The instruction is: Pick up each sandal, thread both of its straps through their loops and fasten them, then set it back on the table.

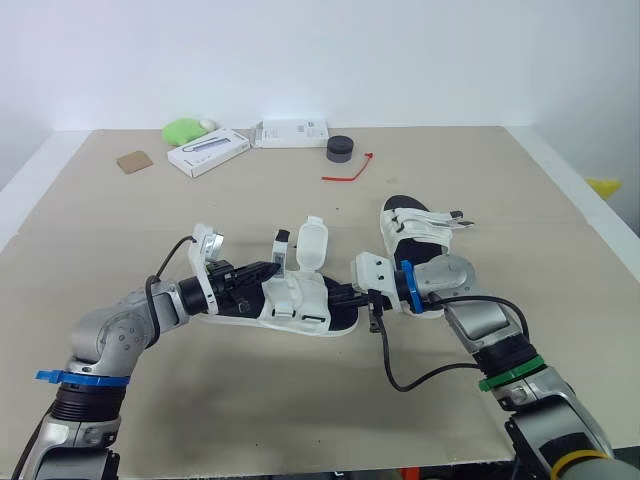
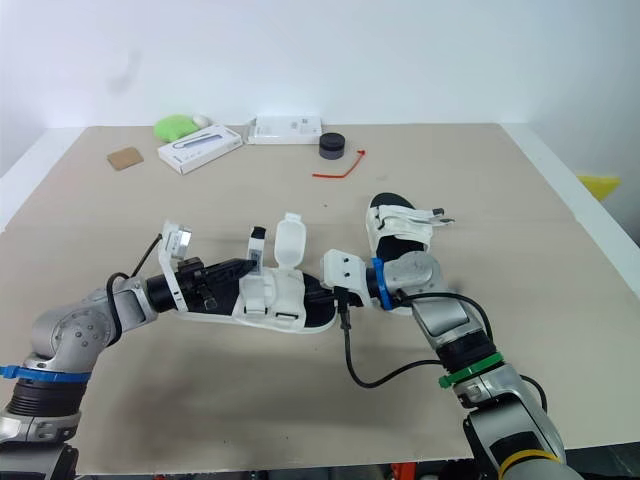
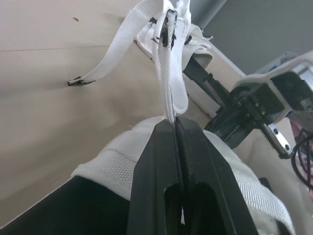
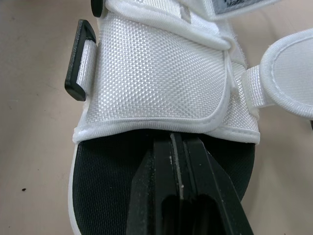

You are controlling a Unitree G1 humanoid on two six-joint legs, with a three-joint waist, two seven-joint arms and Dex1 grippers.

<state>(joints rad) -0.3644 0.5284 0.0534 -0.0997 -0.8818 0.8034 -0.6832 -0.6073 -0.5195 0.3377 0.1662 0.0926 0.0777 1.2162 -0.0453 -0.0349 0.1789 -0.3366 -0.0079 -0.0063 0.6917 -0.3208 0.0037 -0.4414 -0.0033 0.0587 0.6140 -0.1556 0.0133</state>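
Fingers [image 3: 156, 161], left gripper [image 3: 175, 120], pinch strap [image 3: 171, 73]; second sandal [image 1: 415, 230] beside right gripper [image 4: 176, 138].

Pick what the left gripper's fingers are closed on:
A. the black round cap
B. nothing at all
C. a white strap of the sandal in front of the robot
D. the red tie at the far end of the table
C: in the left wrist view the left gripper has its fingers pressed together on a white strap of the sandal.
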